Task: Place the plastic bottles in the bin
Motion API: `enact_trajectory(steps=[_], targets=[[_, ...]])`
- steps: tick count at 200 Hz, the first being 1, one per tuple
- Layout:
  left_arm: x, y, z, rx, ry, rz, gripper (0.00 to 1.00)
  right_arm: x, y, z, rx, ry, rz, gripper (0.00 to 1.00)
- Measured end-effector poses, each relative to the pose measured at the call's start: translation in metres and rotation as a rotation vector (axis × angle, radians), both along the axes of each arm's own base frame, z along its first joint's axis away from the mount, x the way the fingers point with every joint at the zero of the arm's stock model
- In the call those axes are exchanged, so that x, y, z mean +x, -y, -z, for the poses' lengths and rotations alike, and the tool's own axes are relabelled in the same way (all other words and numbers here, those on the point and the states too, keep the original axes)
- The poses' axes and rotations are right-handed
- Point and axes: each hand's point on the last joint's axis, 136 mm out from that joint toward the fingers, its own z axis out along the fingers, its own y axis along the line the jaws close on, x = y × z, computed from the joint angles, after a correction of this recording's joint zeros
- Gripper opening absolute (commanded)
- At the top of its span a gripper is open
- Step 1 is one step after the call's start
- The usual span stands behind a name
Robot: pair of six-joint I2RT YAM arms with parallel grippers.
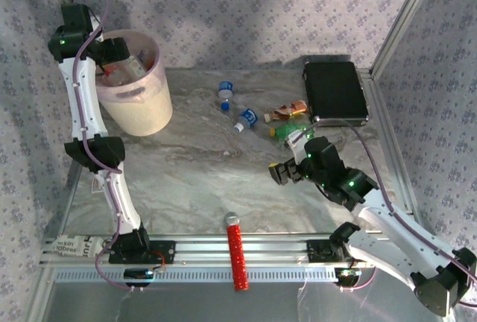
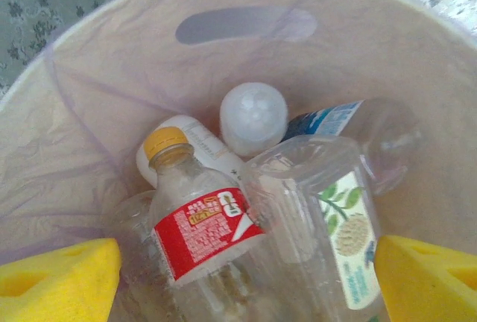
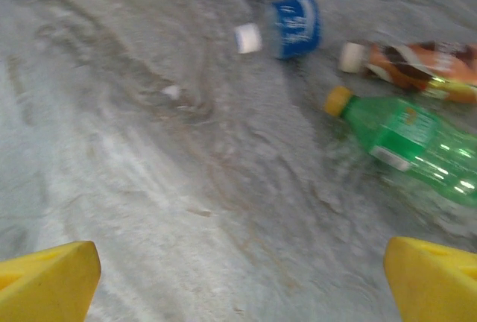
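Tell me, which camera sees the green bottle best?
The right wrist view: the green bottle lies on its side, large, yellow cap and label plain. In the top view it is a small green patch beside the right arm. The left wrist view looks into the bin.

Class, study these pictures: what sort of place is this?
Probably a robot test cell: white robot arms bolted to a silver metal rail, flower-patterned fabric walls, a grey marbled tabletop.

Overhead view above table (image 1: 201, 180); left wrist down into bin (image 2: 89, 91); right wrist low toward bottles (image 3: 406, 136)
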Motion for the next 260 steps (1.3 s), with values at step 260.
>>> enact_trajectory(steps=[260], targets=[[-0.189, 0.265, -0.189, 0.090, 0.476, 0.632, 0.97, 0.077, 0.092, 0.016, -0.005, -0.252, 0.343, 0.99]])
